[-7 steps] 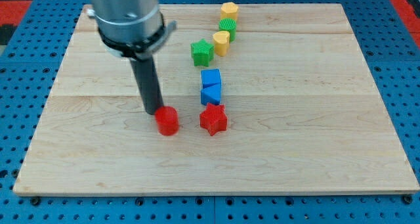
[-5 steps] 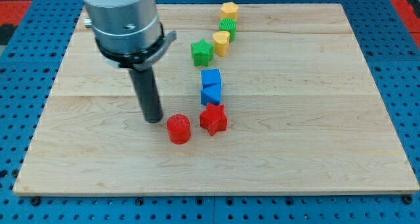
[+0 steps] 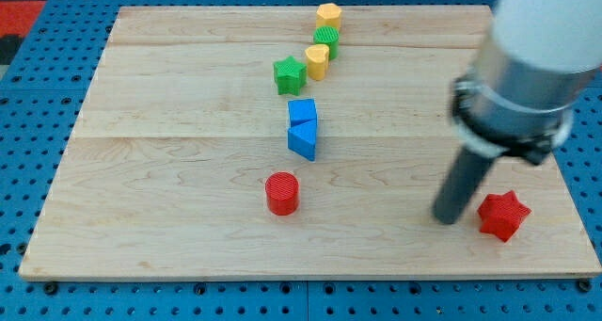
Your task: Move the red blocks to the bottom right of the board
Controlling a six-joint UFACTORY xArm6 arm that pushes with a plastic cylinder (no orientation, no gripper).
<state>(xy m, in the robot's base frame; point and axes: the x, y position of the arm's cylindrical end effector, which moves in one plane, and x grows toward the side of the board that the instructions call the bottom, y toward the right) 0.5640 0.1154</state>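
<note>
While the rod's lower end, my tip [image 3: 449, 219], rests on the wooden bench [image 3: 141, 217] near the view's bottom right, the red star block [image 3: 503, 216] sits just beside it on the side toward the view's right, close enough that contact cannot be ruled out. This tool has no jaws to open or close; it is a bare rod that grips nothing and can only push.

By the look of things, the job stands about half done. The red star block already lies in the bottom right region of the board, near the lower edge. The red cylinder block [image 3: 281, 193] is well apart from my tip, off toward the view's left and slightly higher, around the middle of the lower half, and is yet to be brought over.

The red cylinder block stands upright, round face up, its axis vertical, so it has no heading on the board. The red star block lies flat, one point aimed roughly toward the view's top, with no clear long axis.

Farther from my tip, toward the view's upper left, stand two blue blocks [image 3: 302, 128], a green star block [image 3: 290, 73] and a column of yellow and green blocks [image 3: 324, 37].
</note>
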